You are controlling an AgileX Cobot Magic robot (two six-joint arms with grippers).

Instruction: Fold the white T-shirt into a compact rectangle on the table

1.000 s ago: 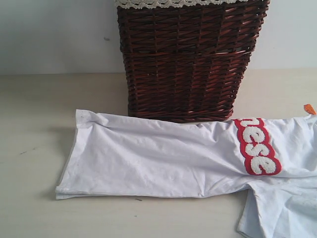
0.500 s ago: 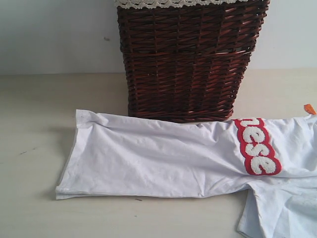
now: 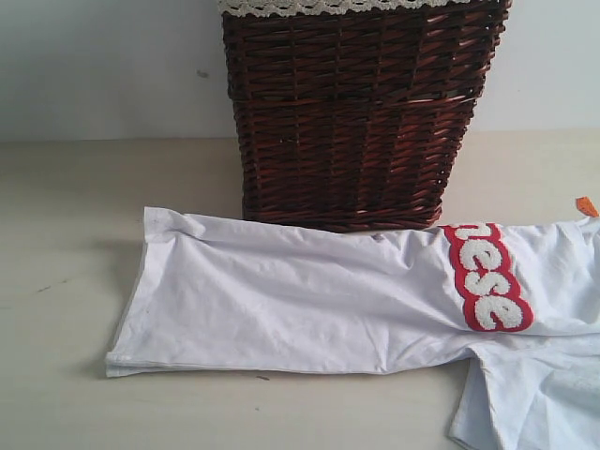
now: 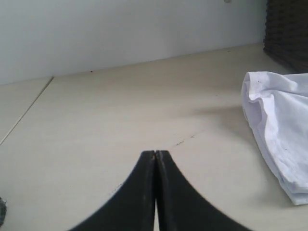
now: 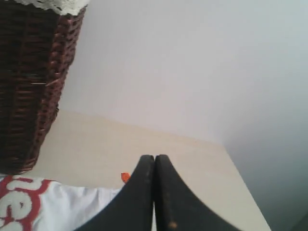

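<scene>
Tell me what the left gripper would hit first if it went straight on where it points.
Probably bare table, then the wall beyond it, though depth is unclear. The shut left gripper points past the white T-shirt, which lies off to one side of its line.

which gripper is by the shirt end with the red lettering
The right gripper: its wrist view shows the red patch and orange neck tag close by. The left gripper faces only a plain end of the white T-shirt.
</scene>
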